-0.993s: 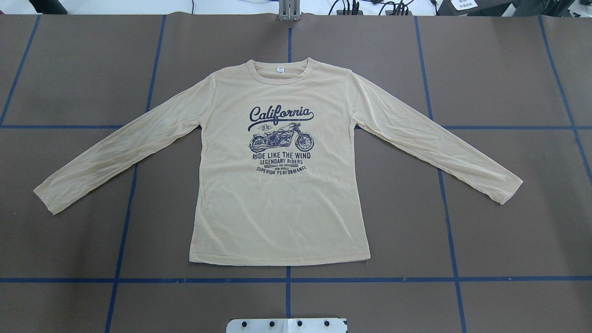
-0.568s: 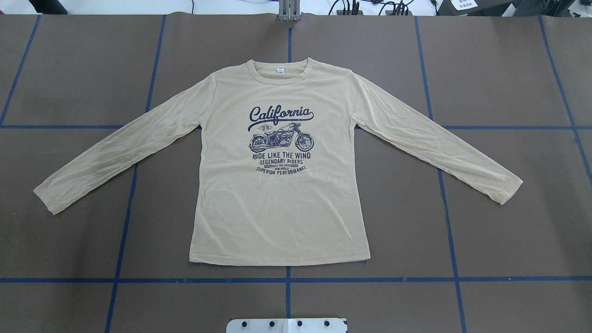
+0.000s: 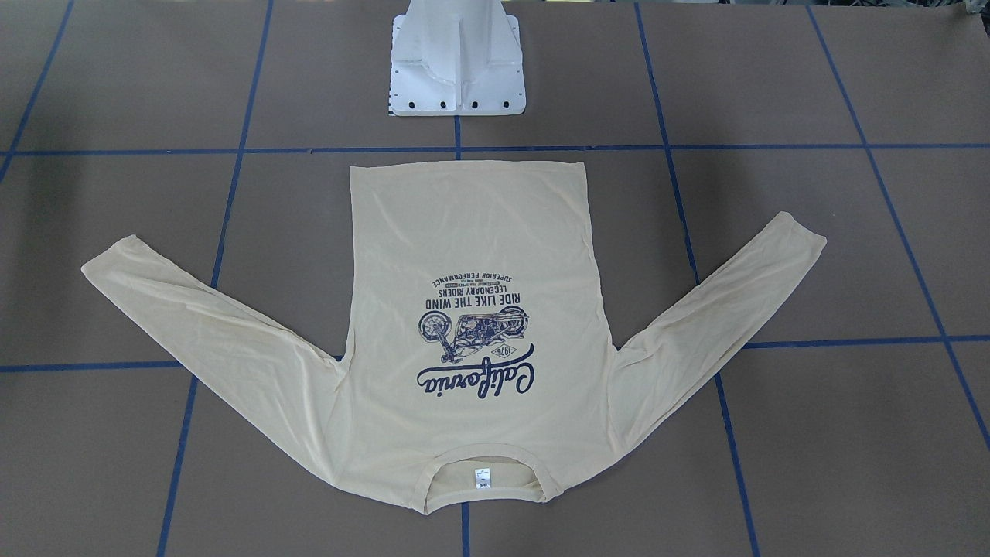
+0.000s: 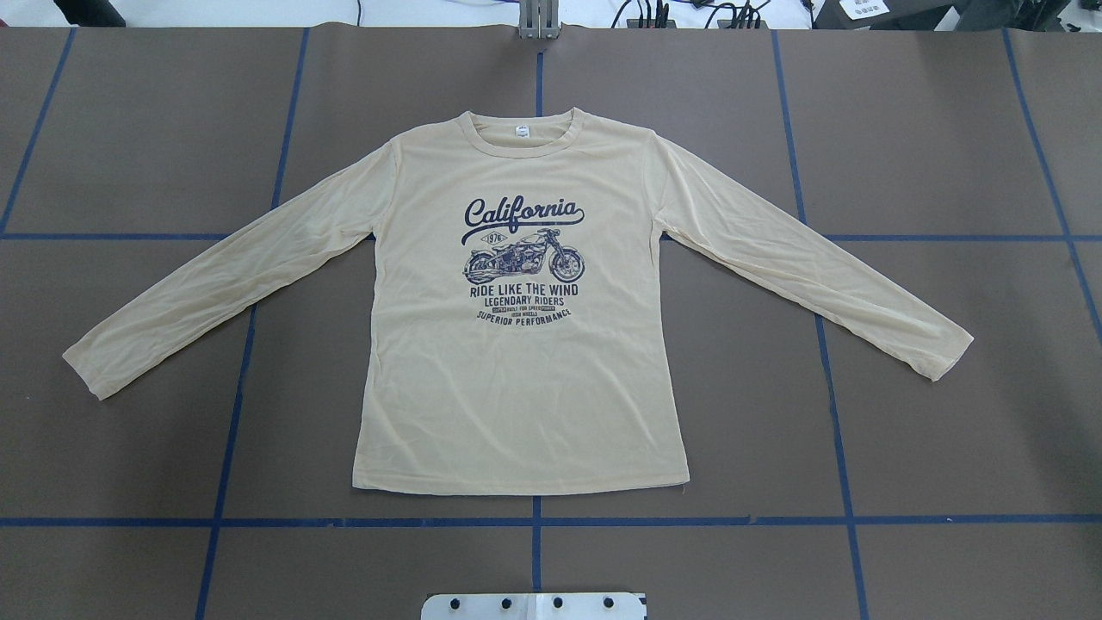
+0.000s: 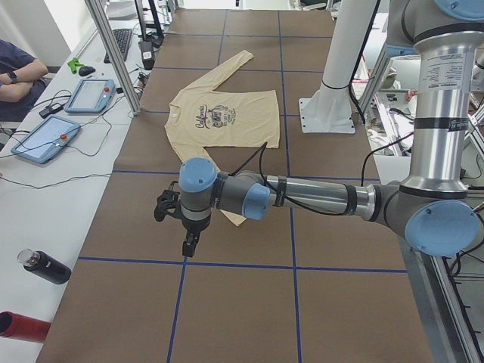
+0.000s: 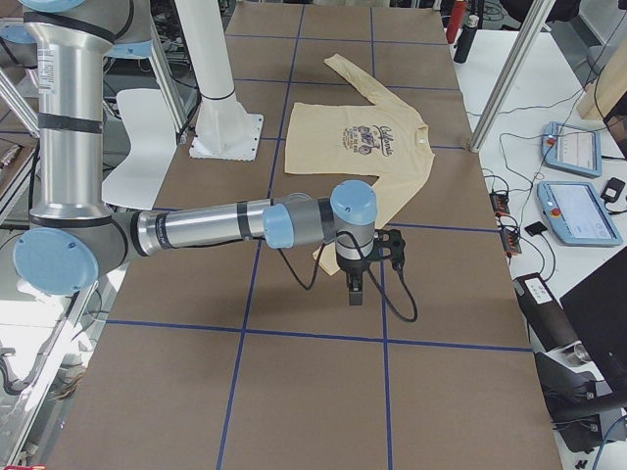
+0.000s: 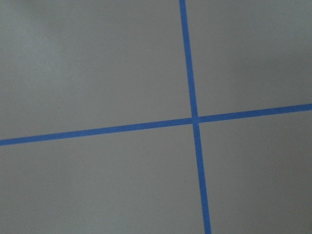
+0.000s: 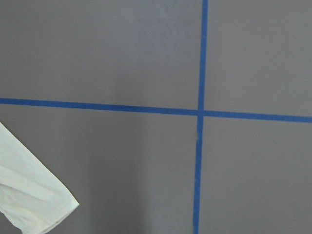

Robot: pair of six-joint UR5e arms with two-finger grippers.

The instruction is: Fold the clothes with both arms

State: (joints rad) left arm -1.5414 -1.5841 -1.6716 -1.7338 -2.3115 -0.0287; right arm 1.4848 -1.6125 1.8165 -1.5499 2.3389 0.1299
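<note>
The clothes are one cream-yellow long-sleeved T-shirt (image 4: 516, 387) lying flat and face up on the brown table, both sleeves spread out and down, collar at the far side. It also shows in the front-facing view, T-shirt (image 3: 472, 232). My left gripper (image 5: 188, 244) hangs over the table beside the left sleeve's cuff. My right gripper (image 6: 355, 290) hangs beside the right cuff, whose end (image 8: 29, 200) shows in the right wrist view. Both grippers appear only in the side views, so I cannot tell whether they are open or shut.
Blue tape lines (image 7: 194, 119) grid the table. The white pedestal base (image 3: 456, 62) stands at the robot's side of the shirt's hem. Beside the table are tablets (image 5: 45, 136), bottles (image 5: 45, 266) and a person's arm (image 5: 19, 72).
</note>
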